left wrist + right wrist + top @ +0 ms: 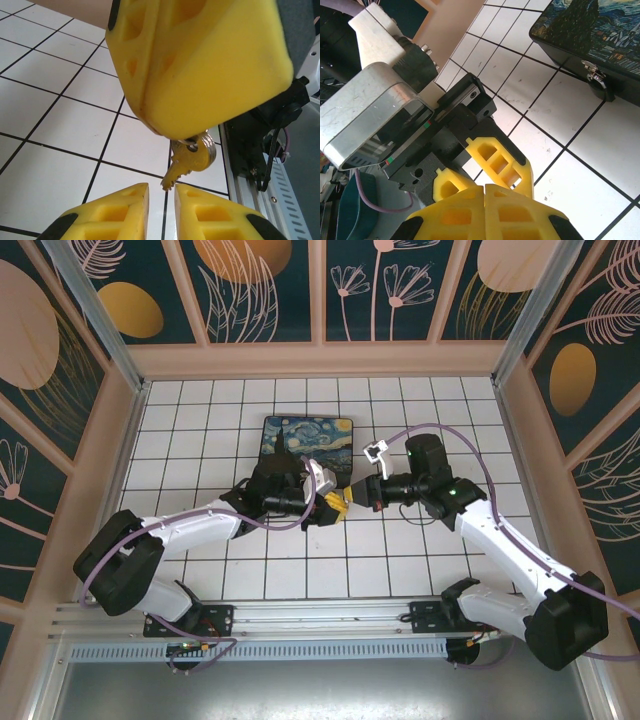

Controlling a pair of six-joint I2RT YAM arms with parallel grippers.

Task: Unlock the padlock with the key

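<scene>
My right gripper (352,494) is shut on the key (189,159), pinching its head and ring so the toothed blade hangs down below the yellow fingers (200,65). My left gripper (161,186) faces it from the left, its jaws a narrow gap apart. The blade's tip sits just above that gap, close to the right-hand fingertip and not clamped. In the top view, both grippers meet in front of the box, left gripper (332,506). The padlock (599,90), small and dark, hangs on the silvery latch at the black box's front edge.
The black box with the swirly blue-and-yellow painted lid (308,438) lies behind the grippers on the white tiled floor (200,430). Patterned walls close in the back and sides. An aluminium rail (300,618) runs along the near edge.
</scene>
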